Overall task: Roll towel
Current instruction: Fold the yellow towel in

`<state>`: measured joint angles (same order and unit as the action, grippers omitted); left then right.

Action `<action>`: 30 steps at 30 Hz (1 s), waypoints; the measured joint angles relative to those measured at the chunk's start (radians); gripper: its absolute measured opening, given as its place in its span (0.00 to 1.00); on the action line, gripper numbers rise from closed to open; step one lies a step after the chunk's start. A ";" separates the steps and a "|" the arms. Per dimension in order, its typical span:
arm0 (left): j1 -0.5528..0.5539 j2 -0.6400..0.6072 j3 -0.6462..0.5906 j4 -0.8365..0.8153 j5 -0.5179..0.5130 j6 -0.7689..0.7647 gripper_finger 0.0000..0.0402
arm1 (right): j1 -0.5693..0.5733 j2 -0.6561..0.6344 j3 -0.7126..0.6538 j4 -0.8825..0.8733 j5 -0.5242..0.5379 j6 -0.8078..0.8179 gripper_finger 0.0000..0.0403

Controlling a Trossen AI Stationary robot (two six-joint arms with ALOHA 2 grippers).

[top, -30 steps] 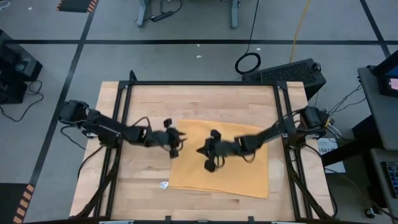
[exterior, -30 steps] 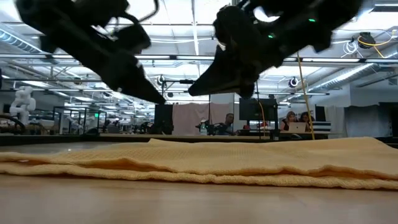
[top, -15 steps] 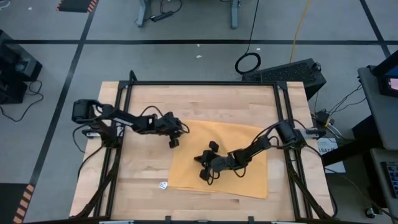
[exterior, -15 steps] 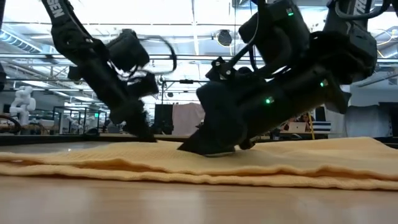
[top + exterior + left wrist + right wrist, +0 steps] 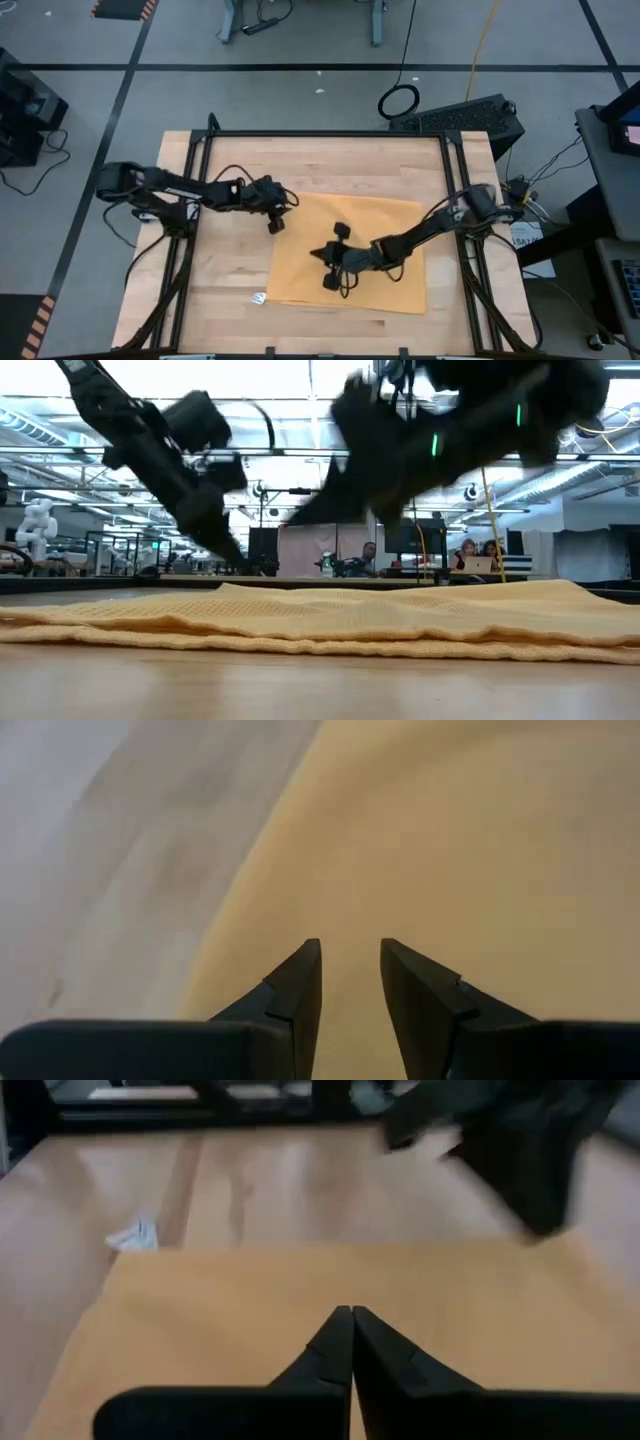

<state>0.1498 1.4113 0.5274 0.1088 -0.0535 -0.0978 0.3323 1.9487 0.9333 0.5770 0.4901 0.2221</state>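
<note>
I see the towel [image 5: 350,255], a mustard-yellow cloth lying flat in soft ridges on the wooden table [image 5: 320,165], directly under my right gripper [image 5: 322,254], whose jaws are pressed together empty, while my left gripper [image 5: 277,216] hangs over its corner, jaws slightly parted and holding nothing.

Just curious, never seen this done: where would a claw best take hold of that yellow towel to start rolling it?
Probably the towel's bare edge near the left claw, approached from that side: it lies flat, so only an edge can be pinched.
</note>
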 joint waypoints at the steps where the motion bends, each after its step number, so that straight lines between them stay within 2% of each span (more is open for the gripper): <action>1: -0.013 -0.019 0.000 0.006 0.027 -0.001 0.28 | -0.005 -0.041 0.000 -0.039 0.001 -0.029 0.00; 6: -0.109 -0.069 0.001 0.023 0.121 -0.025 0.28 | -0.036 -0.190 -0.001 -0.318 0.010 -0.112 0.00; 9: -0.191 -0.046 -0.015 0.056 0.134 -0.028 0.28 | -0.058 -0.209 -0.042 -0.351 0.012 -0.092 0.00; 14: -0.301 0.036 -0.056 0.154 0.066 -0.070 0.28 | -0.092 -0.148 -0.186 -0.128 0.011 -0.007 0.00; 17: -0.336 0.080 -0.063 0.153 0.017 -0.117 0.28 | -0.105 -0.099 -0.255 0.007 0.011 0.044 0.00; 21: -0.357 0.148 -0.062 0.154 0.001 -0.158 0.28 | -0.113 -0.034 -0.297 0.157 0.013 0.084 0.00; 26: -0.358 0.192 -0.058 0.172 -0.007 -0.185 0.28 | -0.109 0.020 -0.301 0.210 0.000 0.084 0.00; 30: -0.358 0.120 -0.054 0.125 -0.008 -0.168 0.28 | -0.102 -0.052 -0.296 0.219 -0.053 0.047 0.00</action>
<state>-0.2081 1.5313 0.4736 0.2340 -0.0619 -0.2654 0.2305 1.8962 0.6369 0.7957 0.4369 0.2687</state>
